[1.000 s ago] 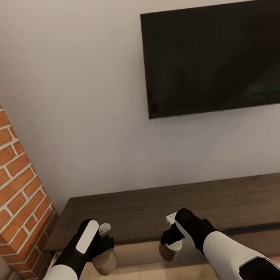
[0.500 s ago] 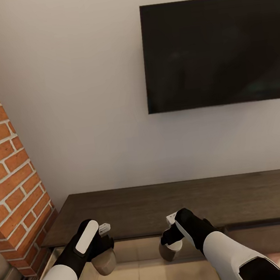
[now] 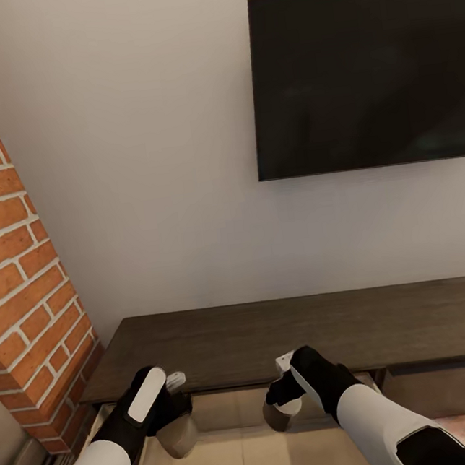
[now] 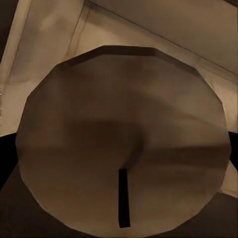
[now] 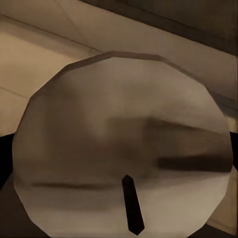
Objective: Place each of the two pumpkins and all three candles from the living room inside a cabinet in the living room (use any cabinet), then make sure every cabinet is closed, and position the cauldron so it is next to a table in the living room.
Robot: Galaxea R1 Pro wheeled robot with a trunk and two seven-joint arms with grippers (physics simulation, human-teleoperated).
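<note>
Each gripper holds a stubby grey-beige candle over the open drawer [image 3: 238, 459] of the long dark brown cabinet [image 3: 310, 332]. My left gripper [image 3: 176, 421] is shut on one candle [image 3: 179, 438], whose round top and dark wick [image 4: 124, 198] loom close in the left wrist view. My right gripper [image 3: 282, 403] is shut on another candle [image 3: 276, 418], its top and wick [image 5: 133, 203] close in the right wrist view. The drawer's pale wood inside lies just below both candles. Pumpkins, cauldron and glass table are out of view.
A black television [image 3: 362, 75] hangs on the white wall above the cabinet. A slanted red brick wall [image 3: 21, 287] stands close at the left, by the cabinet's end. A shut drawer front [image 3: 444, 387] lies to the right of the open one.
The whole picture has shifted, so the camera has moved: the television sits higher and further right, and more of the open drawer shows. Both grippers still hold their candles as before.
</note>
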